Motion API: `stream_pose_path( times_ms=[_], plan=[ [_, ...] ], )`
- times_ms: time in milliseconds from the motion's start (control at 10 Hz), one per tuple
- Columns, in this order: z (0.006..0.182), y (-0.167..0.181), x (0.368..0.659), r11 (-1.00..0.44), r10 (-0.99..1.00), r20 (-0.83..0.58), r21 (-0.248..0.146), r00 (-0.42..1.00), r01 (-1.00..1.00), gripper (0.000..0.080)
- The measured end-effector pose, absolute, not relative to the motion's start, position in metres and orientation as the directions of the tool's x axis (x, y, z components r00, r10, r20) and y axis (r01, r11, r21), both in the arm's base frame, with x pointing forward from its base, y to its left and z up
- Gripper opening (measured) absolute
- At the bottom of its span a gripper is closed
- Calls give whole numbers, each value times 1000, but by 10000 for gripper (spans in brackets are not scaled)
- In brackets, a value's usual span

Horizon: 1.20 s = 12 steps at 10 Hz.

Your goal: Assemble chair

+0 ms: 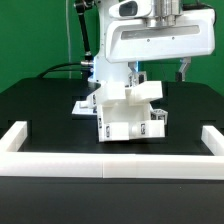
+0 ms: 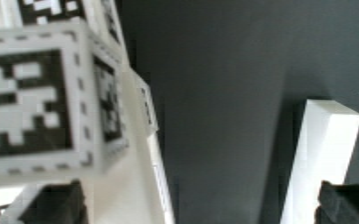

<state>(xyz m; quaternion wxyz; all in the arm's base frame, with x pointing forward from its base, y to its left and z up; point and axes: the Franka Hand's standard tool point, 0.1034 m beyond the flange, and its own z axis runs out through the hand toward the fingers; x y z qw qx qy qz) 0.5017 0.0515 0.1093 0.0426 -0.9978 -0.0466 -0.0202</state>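
A black surface [image 1: 40,110] carries a chunky white chair [image 1: 128,112] near its middle, standing well back from the front edge. The chair is made of blocky white plastic pieces — slabs, bars and short legs — joined into one stepped structure, with small black-and-white square tags on its lower faces. A slab at its top sticks out toward the exterior view's right. Just behind the chair, toward the exterior view's left, a thin flat white marker board [image 1: 80,105] lies on the surface, mostly hidden by the chair.

A long white border rail [image 1: 105,165] runs across the surface and turns up at both ends, forming a low frame.

The white robot arm [image 1: 150,40] hangs above the chair, its wide body filling the upper part of the exterior view. The gripper [image 1: 160,68] sits just above the chair's top slab, its fingers spread wide apart and holding nothing.

In the wrist view, a large blurred tag on a white chair part [image 2: 51,95] fills one side, very close to the camera. A dark gripper fingertip [image 2: 350,200] shows at the corner, beside a white bar [image 2: 327,150] — which part this bar is cannot be told. A green backdrop stands behind the surface.
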Motion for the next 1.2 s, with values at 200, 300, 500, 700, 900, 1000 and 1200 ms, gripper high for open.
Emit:
stream_pose_path(
  times_ms=[200,300,500,700,900,1000,1200],
  plan=[
    [108,56,496,-994,72,42,-78,997,75,649],
    [109,55,497,-994,74,43,-78,996,77,649],
    [108,56,498,-994,74,40,-78,996,77,649],
    [108,58,509,-994,77,47,-77,996,80,649],
    [104,58,515,-994,81,47,-73,996,84,649],
    [104,58,514,-994,77,46,-74,996,80,649],
    [105,58,510,-995,60,43,-74,997,63,649]
  ],
)
